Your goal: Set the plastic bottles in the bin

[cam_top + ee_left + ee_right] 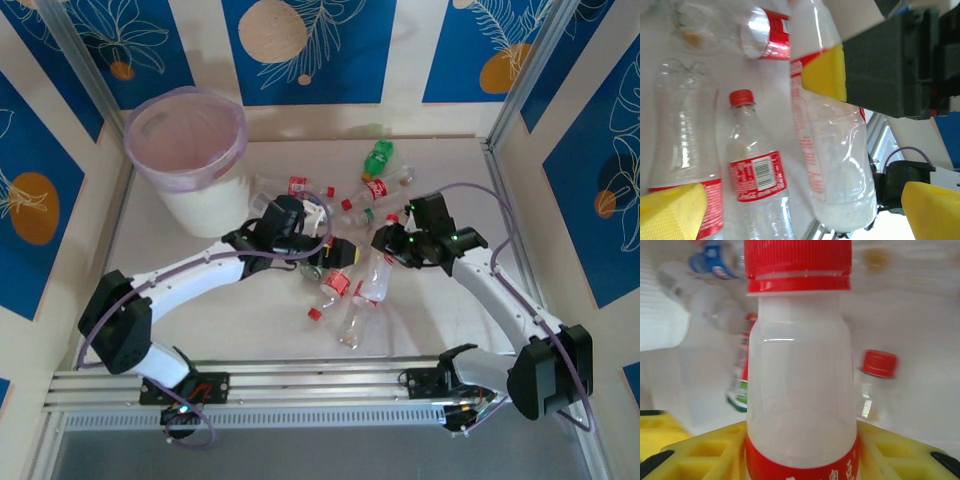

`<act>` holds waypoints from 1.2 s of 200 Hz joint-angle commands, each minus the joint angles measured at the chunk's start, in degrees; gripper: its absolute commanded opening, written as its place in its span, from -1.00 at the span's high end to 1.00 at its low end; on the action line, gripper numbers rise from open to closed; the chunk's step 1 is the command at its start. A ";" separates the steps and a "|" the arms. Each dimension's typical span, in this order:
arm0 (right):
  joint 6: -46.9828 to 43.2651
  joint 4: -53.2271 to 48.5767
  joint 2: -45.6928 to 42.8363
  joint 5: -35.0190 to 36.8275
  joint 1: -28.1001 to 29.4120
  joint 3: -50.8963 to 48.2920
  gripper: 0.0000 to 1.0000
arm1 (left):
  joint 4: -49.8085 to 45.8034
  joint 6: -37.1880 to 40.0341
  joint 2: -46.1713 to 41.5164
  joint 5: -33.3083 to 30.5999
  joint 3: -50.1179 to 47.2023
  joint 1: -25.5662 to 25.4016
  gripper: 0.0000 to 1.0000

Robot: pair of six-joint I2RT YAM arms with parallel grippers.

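The right pincer pinches a red-capped bottle at its red label between yellow pads, while the left pincer, just beside it, stands spread wide over other plastic bottles, the bin well beyond on its left.

One white bin with one pink liner; one green bottle; about eight red-capped plastic bottles, their heap hiding an exact count; two robot arms
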 commanded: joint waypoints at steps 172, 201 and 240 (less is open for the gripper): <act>3.19 8.85 3.48 -3.76 5.54 2.80 0.01 | 14.27 -9.05 9.25 6.46 -0.11 -2.39 -0.14; 3.20 8.09 3.05 -3.15 5.44 2.80 -0.45 | 15.10 -9.70 9.30 5.84 -0.67 -2.32 -0.04; 2.23 5.56 2.60 -2.10 4.69 3.52 -0.69 | 14.25 -9.43 9.29 5.01 -0.73 -2.13 -0.04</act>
